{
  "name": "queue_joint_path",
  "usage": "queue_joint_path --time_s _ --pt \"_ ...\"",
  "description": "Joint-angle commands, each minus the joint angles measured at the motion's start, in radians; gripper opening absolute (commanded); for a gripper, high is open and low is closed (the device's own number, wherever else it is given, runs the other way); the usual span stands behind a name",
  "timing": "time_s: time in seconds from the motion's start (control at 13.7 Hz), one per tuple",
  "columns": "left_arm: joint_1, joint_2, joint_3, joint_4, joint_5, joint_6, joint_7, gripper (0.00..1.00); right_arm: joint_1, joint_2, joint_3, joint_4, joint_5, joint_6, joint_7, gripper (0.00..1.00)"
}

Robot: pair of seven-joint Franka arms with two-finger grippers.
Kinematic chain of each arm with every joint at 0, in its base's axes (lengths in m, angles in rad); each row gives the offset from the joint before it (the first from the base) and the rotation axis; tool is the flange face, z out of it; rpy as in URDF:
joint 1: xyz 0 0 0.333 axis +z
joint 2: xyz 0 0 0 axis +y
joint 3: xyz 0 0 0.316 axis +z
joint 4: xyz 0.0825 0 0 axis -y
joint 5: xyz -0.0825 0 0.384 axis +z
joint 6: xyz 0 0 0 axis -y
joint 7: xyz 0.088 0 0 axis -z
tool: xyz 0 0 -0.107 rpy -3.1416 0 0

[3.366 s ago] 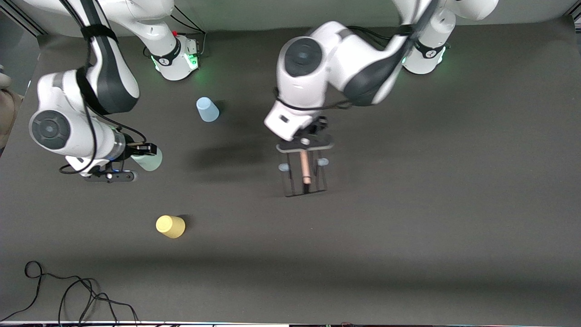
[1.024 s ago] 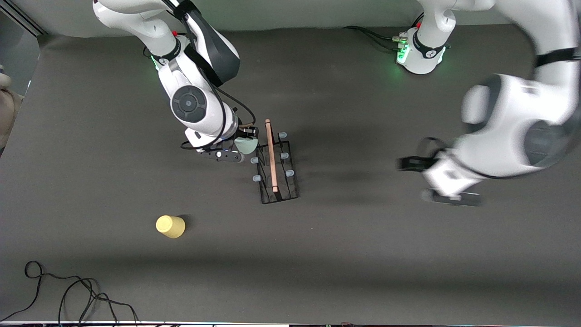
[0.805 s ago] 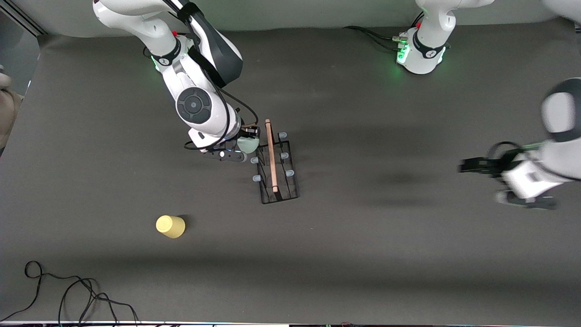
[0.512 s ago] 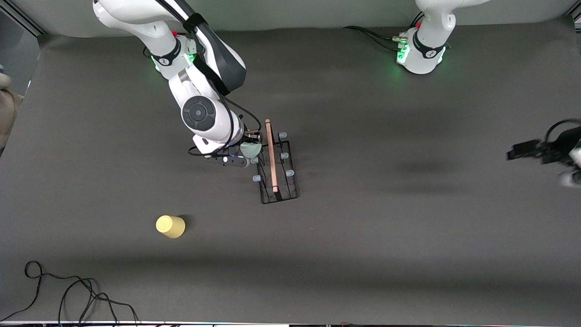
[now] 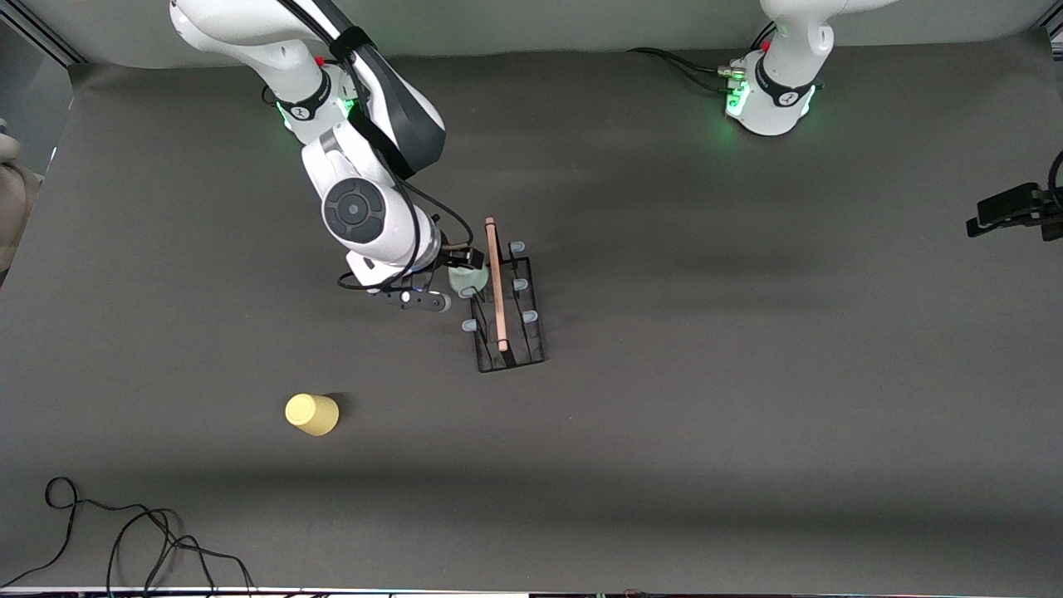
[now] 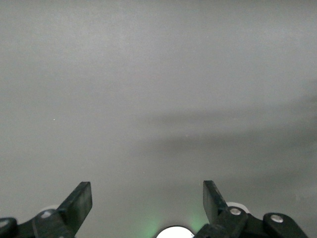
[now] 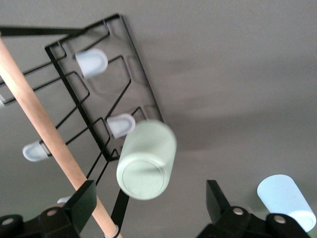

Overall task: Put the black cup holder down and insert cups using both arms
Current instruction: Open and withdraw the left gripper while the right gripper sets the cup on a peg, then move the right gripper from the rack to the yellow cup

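The black cup holder [image 5: 507, 332] stands mid-table, its wooden rod handle [image 5: 496, 282] on top. My right gripper [image 5: 462, 262] is over the holder's edge toward the right arm's end, fingers wide open. The pale green cup [image 5: 465, 281] sits upside down on a peg there, clear of both fingers; it also shows in the right wrist view [image 7: 147, 161] between my right gripper [image 7: 151, 198] fingers, beside the holder [image 7: 99, 99]. The light blue cup [image 7: 285, 198] shows only in that view. The yellow cup [image 5: 312, 414] lies nearer the front camera. My left gripper [image 5: 1001, 214] [image 6: 147, 201] is open and empty.
A black cable [image 5: 124, 531] lies coiled at the table's front corner toward the right arm's end. The left arm's hand hangs at the table's edge at its own end, over bare dark mat [image 6: 158, 99].
My right gripper has opened and let go of the pale green cup, which now rests on a peg. The left arm has swung away from the holder to its end of the table.
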Motion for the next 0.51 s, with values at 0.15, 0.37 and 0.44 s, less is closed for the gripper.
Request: queue_joint_path --time_s 0.15,0.37,0.44 --pt "-0.118 -0.015 -0.003 -0.003 0.048 -0.005 -0.110 1.00 -0.042 0.006 -0.192 0.081 -0.011 0.028 -0.314 0.98" --pt "-0.126 -0.044 -0.006 -0.046 0.065 0.030 -0.095 1.00 -0.060 0.099 -0.298 0.212 -0.016 0.056 -0.432 0.98" --pt "-0.126 -0.059 -0.006 -0.070 0.065 0.050 -0.092 1.00 -0.090 0.134 -0.301 0.242 -0.017 0.056 -0.466 0.98"
